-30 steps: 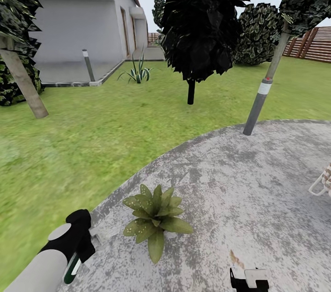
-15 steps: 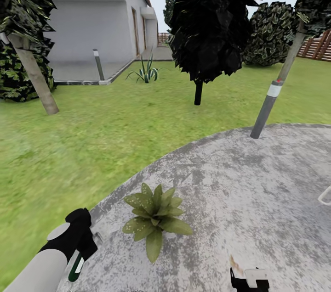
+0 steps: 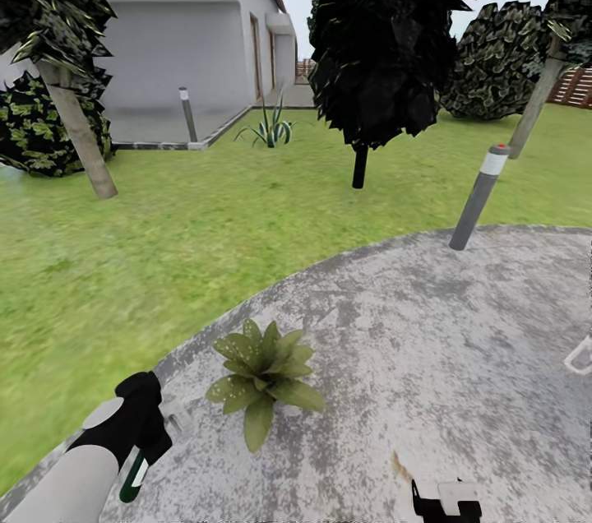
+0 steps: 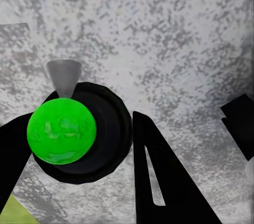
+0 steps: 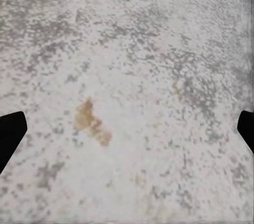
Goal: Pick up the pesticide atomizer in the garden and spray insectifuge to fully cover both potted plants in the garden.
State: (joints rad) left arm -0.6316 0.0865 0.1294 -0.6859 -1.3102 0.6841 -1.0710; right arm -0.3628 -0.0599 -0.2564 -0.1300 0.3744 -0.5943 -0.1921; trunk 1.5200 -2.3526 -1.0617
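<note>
Grey round patio (image 3: 460, 342) with lawn (image 3: 164, 243) behind it; white house (image 3: 181, 21) far left, dark tree (image 3: 386, 30) centre, brown fence (image 3: 575, 85) far right; grey bollard lamp (image 3: 479, 196) with a red dot stands at the patio's far edge, a second bollard (image 3: 188, 115) near the house.

One potted plant (image 3: 261, 371) sits on the patio near its lawn-side edge, low rosette of broad green leaves with fine whitish specks (image 3: 233, 349) on the left-hand leaves; pot itself can't be made out.

Left hand (image 3: 141, 424) is low at the head view's bottom left, just left of the plant, pinching the atomizer (image 3: 134, 478); dark green body with white label band hangs down below the black fingers; whitish trigger head (image 3: 174, 416) points toward the plant. In the left wrist view the atomizer (image 4: 63, 131) shows end-on as a bright green disc in a dark ring, gripped between the fingers (image 4: 164, 182), pale nozzle cone above it, patio underneath.

Right hand (image 3: 446, 502) is at the bottom edge over bare patio; in the right wrist view its fingertips (image 5: 10, 131) sit at opposite edges, spread wide, nothing between them; a brown stain (image 5: 90, 122) marks the paving below.
</note>
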